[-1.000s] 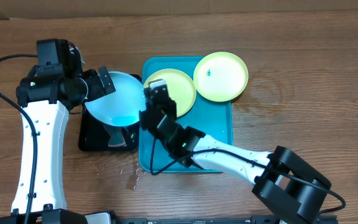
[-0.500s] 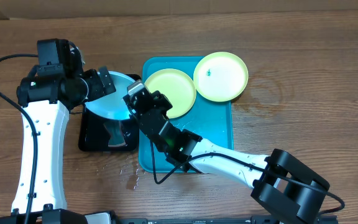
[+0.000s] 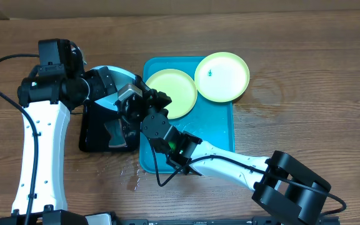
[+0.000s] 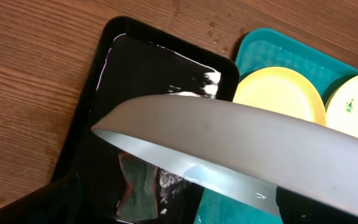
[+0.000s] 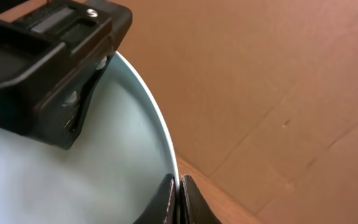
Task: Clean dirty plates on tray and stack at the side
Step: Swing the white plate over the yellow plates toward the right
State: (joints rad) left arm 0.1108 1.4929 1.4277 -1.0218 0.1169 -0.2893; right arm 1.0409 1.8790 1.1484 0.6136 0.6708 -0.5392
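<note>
Visibly tilted, glossy pale-blue plate (image 4: 260,143)

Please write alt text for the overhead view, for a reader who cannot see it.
The right gripper holds a light blue plate tilted above a black tray, with the open left gripper at its rim. Two yellow-green plates rest on the turquoise tray, the upper-right one overhanging its corner.

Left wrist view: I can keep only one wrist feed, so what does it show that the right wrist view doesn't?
Only the left wrist: the black tray, the turquoise tray and two yellow-green plates on it. Only the right wrist: the left gripper next to the light blue plate, the right gripper shut at its rim. Both: that plate.
</note>
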